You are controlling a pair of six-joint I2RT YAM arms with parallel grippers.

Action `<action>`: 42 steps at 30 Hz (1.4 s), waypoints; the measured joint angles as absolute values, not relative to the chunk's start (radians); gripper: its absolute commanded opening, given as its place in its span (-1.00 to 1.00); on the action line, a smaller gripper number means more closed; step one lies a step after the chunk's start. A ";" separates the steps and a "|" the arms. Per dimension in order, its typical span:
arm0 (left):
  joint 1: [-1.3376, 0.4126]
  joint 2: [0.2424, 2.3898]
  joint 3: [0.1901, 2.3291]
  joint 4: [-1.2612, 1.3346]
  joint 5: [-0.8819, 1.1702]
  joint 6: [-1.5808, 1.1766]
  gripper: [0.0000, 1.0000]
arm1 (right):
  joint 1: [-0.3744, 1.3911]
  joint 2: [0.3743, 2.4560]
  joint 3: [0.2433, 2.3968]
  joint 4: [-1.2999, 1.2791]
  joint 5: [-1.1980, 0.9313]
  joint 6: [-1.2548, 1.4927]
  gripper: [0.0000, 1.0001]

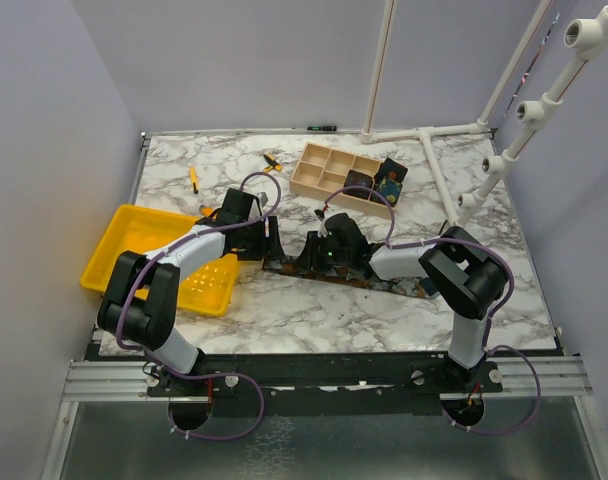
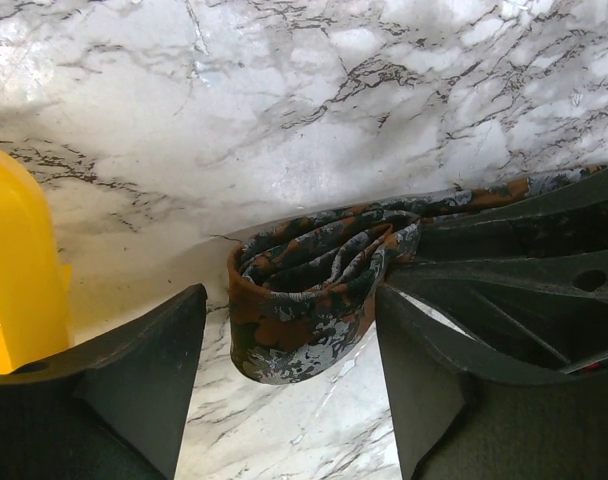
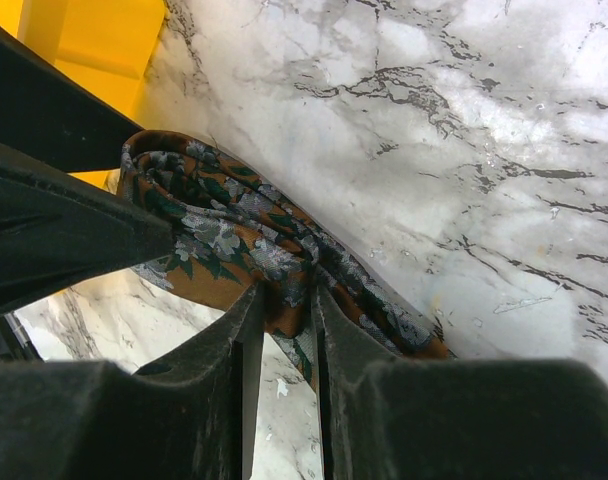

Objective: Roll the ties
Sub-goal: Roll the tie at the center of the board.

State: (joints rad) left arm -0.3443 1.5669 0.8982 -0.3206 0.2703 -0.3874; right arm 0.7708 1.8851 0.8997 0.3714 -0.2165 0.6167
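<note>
Tie [image 1: 384, 284] flat on the marble mid-table, running from in front of the left arm across to the right one. Its left end is curled into a loose, floppy coil [image 2: 314, 250], about two turns or more as I read it.

Risks first. That coil is soft and lopsided, so if I close on it off-centre it'll likely squash flat or spring open rather than tighten. Second worry: the tie is pinned very close to the coil, so any turn I add from the left could fight that hold and twist the fabric, or tug it free. And the bin [image 1: 144, 235] is close by on the left; a wide swing of that wrist could clip its wall.

Left pincer [image 2: 289, 300]: jaws wide apart, straddling the coil, one finger either side. The finger nearer the right arm is touching the fabric or near enough, I can't tell which; the other stands clear. Nothing gripped.

Right pincer [image 3: 286, 295]: jaws nearly together, clamped on the tie just past the coil, fabric pinched in the narrow slot between them.

Further out, the tray [image 1: 319, 165] at the back holds what look like finished rolls [image 1: 389, 180], well apart from all this.
</note>
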 measured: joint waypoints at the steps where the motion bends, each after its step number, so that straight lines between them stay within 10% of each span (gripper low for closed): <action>1: -0.342 1.567 0.895 -0.315 0.277 -0.382 0.35 | 0.771 1.885 0.899 0.373 -0.217 0.617 -0.50; 9: -0.339 1.567 0.855 -0.276 0.336 -0.350 0.16 | 0.770 1.885 0.896 0.377 -0.221 0.617 -0.50; 23: -0.326 1.575 0.820 -0.263 0.380 -0.334 -1.00 | 0.772 1.885 0.896 0.379 -0.234 0.620 -0.50; 42: -0.456 1.491 0.895 -0.457 0.072 -0.393 -1.00 | 0.770 1.797 0.854 0.308 -0.185 0.681 0.28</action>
State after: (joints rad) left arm -0.4564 1.4906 0.8948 -0.4572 0.0723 -0.3927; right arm 0.7700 1.7973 0.8543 0.3080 -0.1852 0.6807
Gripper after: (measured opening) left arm 0.201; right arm 0.597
